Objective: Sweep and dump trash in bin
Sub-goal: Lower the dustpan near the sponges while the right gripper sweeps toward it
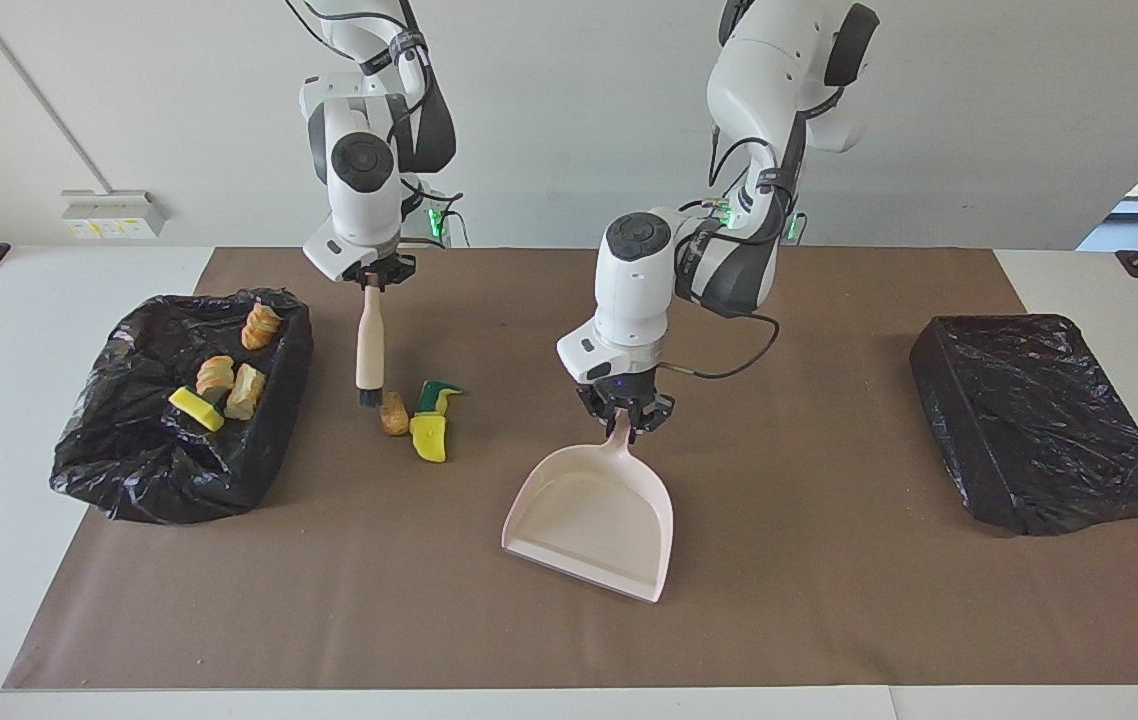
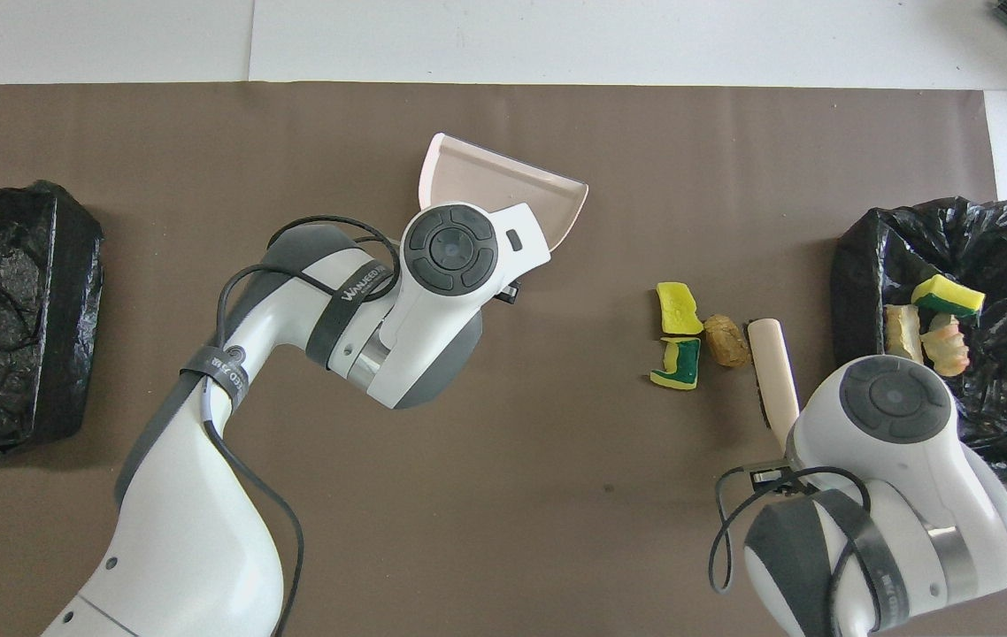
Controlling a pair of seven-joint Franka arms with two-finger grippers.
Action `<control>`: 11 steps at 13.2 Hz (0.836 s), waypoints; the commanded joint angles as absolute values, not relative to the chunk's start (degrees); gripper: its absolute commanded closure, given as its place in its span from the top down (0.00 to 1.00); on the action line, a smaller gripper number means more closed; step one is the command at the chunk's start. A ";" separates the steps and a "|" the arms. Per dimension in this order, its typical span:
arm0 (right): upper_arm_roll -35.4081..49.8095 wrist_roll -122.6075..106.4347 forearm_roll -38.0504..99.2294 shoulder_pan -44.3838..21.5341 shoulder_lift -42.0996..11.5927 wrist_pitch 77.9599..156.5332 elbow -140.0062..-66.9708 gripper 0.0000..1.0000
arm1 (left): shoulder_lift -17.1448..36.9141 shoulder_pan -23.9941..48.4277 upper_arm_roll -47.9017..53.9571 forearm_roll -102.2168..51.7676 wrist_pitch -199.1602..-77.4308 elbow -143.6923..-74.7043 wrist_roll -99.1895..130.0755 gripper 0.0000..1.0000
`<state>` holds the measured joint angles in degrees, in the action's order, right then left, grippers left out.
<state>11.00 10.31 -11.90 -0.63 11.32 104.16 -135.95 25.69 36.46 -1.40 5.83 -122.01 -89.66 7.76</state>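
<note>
Trash lay in two places. Three bits sat loose on the brown mat [image 1: 779,620] that covered the surface: a tan lump [image 1: 393,413], a green-and-yellow sponge piece [image 1: 437,396] and a yellow sponge piece [image 1: 429,438], close together between the pink dustpan [image 1: 594,520] and the open bin lined with a black bag [image 1: 144,470] at the right arm's end. Four more bits rested inside that bin: a yellow sponge [image 1: 196,408] and three tan lumps [image 1: 216,374].

At the left gripper [image 1: 623,424] the jaws were clenched on the dustpan's handle, the pan tilted with its open mouth pointing away from the robots. At the right gripper [image 1: 375,281] the jaws were clamped on the handle of the beige brush [image 1: 367,345], which was held roughly level, pointing away from the robots, with its dark bristles down just beside the tan lump, on the side toward the open bin. Whether the bristles touched the mat was unclear.

A second bag-covered bin [image 1: 1034,420] stood at the left arm's end of the surface.
</note>
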 commanded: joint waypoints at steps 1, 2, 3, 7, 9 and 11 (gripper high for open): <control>11.95 9.58 -16.43 0.09 4.50 103.37 -130.27 0.00 | 19.61 34.46 -1.14 6.94 -117.70 -94.38 -5.48 0.00; 11.95 9.58 -16.44 0.09 2.92 103.01 -128.86 0.00 | 19.25 34.37 -1.14 6.94 -117.16 -95.18 -10.32 0.00; 11.95 9.49 -16.44 0.17 1.16 102.40 -127.72 0.00 | 18.73 34.19 -1.14 6.94 -117.25 -95.97 -14.37 0.00; 12.04 9.32 -11.28 0.35 -1.93 101.26 -124.46 0.00 | 17.06 32.78 -1.05 6.86 -117.85 -100.09 -33.52 0.00; 12.13 9.06 -6.27 -0.79 -3.07 99.68 -123.76 0.00 | 16.27 33.22 -1.05 6.86 -120.31 -101.94 -43.81 0.00; 12.13 9.14 1.38 -0.79 -5.87 93.11 -117.37 0.00 | 14.78 33.40 -1.14 6.94 -121.55 -104.92 -44.56 0.00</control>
